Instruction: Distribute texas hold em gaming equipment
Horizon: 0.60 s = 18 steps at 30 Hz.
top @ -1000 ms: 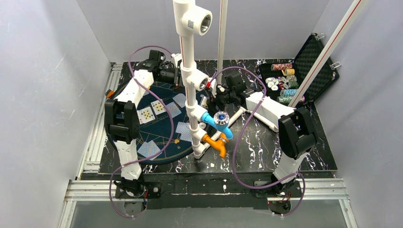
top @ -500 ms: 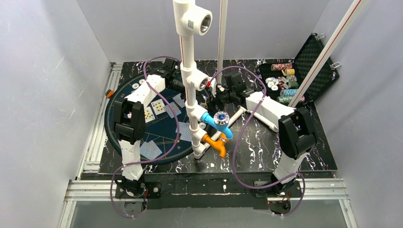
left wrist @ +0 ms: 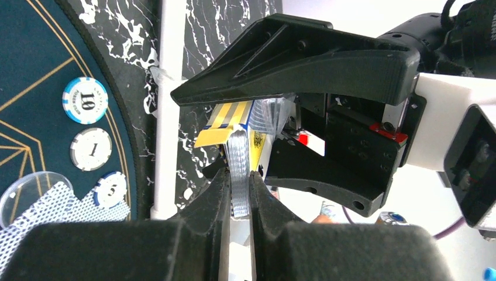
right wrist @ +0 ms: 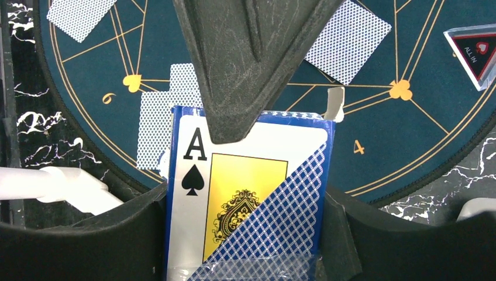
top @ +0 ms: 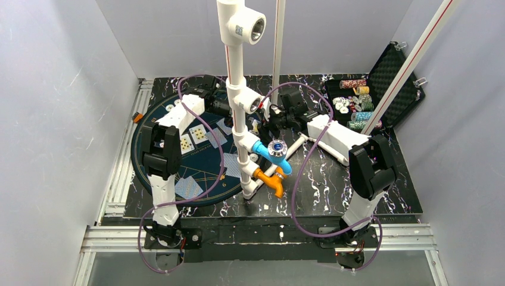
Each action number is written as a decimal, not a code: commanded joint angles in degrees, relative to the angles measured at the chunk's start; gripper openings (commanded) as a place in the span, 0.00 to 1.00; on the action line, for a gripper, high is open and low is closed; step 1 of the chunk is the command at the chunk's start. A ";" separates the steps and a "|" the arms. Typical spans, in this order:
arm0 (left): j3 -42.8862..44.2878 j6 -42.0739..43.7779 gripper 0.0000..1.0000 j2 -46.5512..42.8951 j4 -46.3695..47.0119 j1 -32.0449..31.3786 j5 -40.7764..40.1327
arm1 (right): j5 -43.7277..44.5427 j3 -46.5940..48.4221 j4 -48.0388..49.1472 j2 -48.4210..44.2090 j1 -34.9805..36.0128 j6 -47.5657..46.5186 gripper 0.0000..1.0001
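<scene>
Round blue poker mat (top: 199, 165) taken as reference. Just outside its far-right rim the two grippers meet. Right gripper (right wrist: 245, 202) clamped on a card box (right wrist: 234, 175), one finger against each long side; the box front shows an ace of spades, a yellow panel and a blue lattice corner, flap end open and pointing toward the mat. Left gripper (left wrist: 238, 182) closed tight on the deck (left wrist: 240, 155) at the box mouth, both fingers pressed flat on the card faces, only the grey striped card edges showing; one of its fingers (right wrist: 234, 58) crosses over the top of the box in the right wrist view. On the mat near its far rim, three chips in a loose line: a blue-and-white one marked 10 (left wrist: 85, 100), a white one marked 1 (left wrist: 91, 148), a blue one (left wrist: 110, 188), each apart from the others. Face-down cards (right wrist: 348, 40) with blue backs lie scattered over the mat's right half, two of them overlapping (right wrist: 166, 120); two face-up cards (top: 189, 139) sit side by side left of the mat's centre. A triangular ALL IN marker (right wrist: 475, 50) rests at the mat's edge. Well off the mat to the far right, an open black case (top: 398, 71) holds chip stacks (top: 351, 104). White pipe frame (top: 238, 95) rises at the mat's right rim
</scene>
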 commanded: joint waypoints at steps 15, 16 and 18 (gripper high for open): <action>-4.47 -7.79 0.00 -4.25 12.75 9.90 0.81 | 4.80 2.64 4.09 -0.92 -1.39 4.10 0.98; -3.88 -7.88 0.00 -3.80 13.00 11.05 -0.20 | 4.77 2.71 4.09 -1.09 -1.81 4.36 0.98; -2.19 -8.55 0.00 -2.52 14.13 13.89 -2.20 | 4.67 2.82 4.00 -1.48 -2.54 4.91 0.98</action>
